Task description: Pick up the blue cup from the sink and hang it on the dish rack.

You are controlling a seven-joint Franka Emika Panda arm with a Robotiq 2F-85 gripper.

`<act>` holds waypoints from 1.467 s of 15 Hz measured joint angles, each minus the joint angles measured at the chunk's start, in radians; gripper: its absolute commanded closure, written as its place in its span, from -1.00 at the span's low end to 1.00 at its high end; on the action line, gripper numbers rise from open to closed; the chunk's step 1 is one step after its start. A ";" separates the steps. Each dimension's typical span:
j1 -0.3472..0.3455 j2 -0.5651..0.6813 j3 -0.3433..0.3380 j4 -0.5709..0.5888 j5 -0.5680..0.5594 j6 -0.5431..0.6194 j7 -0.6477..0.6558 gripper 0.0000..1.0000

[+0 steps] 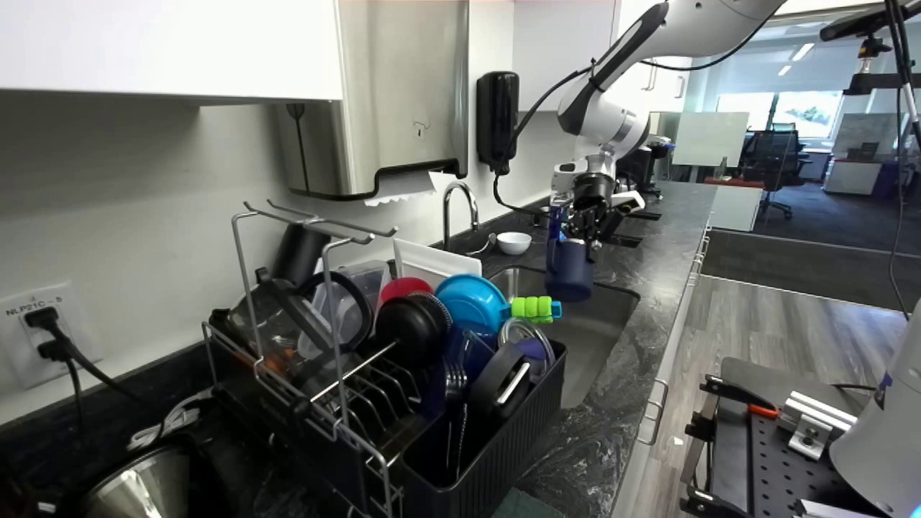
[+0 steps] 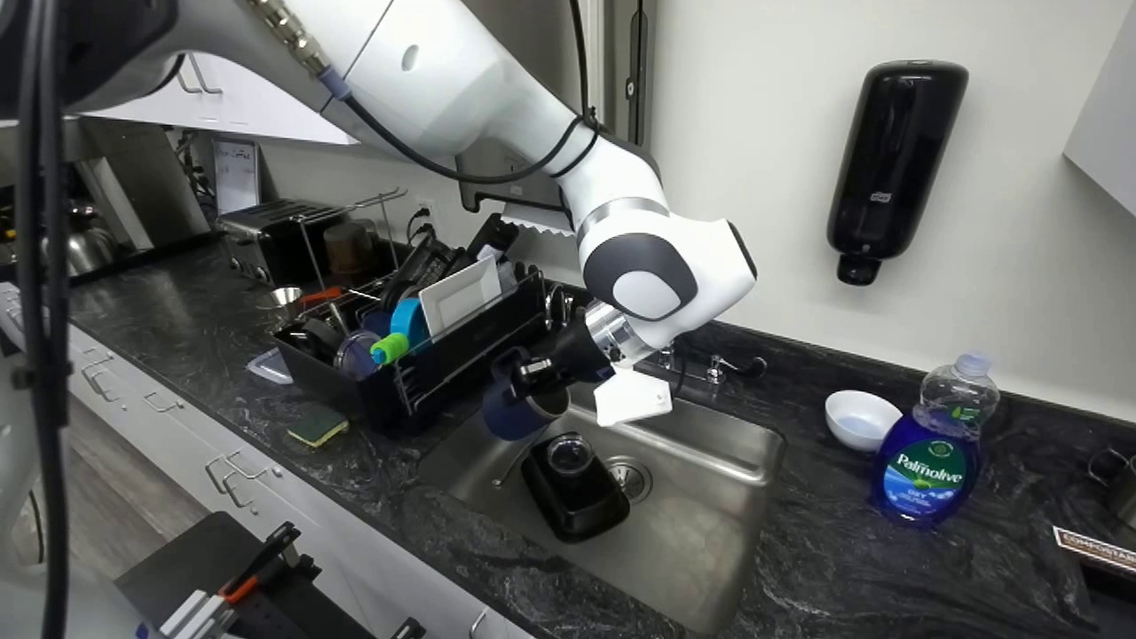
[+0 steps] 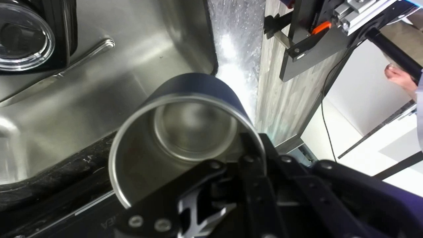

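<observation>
Gripper pinching the side wall of a large navy-blue cup, one jaw inside the mouth, the other outside; the wrist view looks past a pale metallic rim into the cup's greyish interior. A white robot arm holds the cup tilted in mid-air, over the end of the stainless-steel sink nearest the dish rack. Lower down, in the sink, lie a black container topped at one end by a clear round piece and, just beside it, a thin metal utensil. The dish rack, black with a silver wire frame, stands beside the sink and is crowded: a turquoise cup with a bright green handle, a red dish, a white square plate propped on edge, several forks. Near it on the dark marbled countertop lies a green-and-yellow sponge. A curved metal faucet rises at the back of the sink; past the sink's other end are a white bowl and a bottle of blue dish soap. Behind, on the wall, hang a black soap dispenser and a steel paper-towel dispenser. Farthest off, across the room: a black office chair and a bright window.
</observation>
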 measured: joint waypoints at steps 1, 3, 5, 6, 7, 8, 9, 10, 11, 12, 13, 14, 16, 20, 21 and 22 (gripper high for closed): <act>0.006 -0.002 -0.004 -0.003 0.004 0.000 0.000 0.97; 0.017 -0.004 -0.011 -0.009 0.014 0.000 0.000 0.97; 0.025 -0.004 -0.015 -0.012 0.021 0.000 0.000 0.97; 0.029 -0.004 -0.017 -0.012 0.025 0.000 0.001 0.97; 0.033 -0.004 -0.019 -0.012 0.029 0.000 0.001 0.97; 0.036 -0.004 -0.021 -0.012 0.032 0.000 0.002 0.97; 0.038 -0.004 -0.023 -0.012 0.034 0.000 0.005 0.87; 0.040 -0.004 -0.025 -0.012 0.033 0.000 0.007 0.87; 0.042 -0.002 -0.028 -0.012 0.033 0.000 0.007 0.87; 0.043 -0.001 -0.030 -0.012 0.033 0.000 0.007 0.87; 0.044 0.000 -0.031 -0.012 0.033 0.000 0.007 0.87; 0.044 0.000 -0.031 -0.012 0.033 0.000 0.007 0.87; 0.044 0.000 -0.031 -0.012 0.033 0.000 0.007 0.87; 0.044 0.000 -0.031 -0.012 0.033 0.000 0.007 0.87; 0.044 0.000 -0.031 -0.012 0.033 0.000 0.007 0.87; 0.044 0.000 -0.031 -0.012 0.033 0.000 0.007 0.97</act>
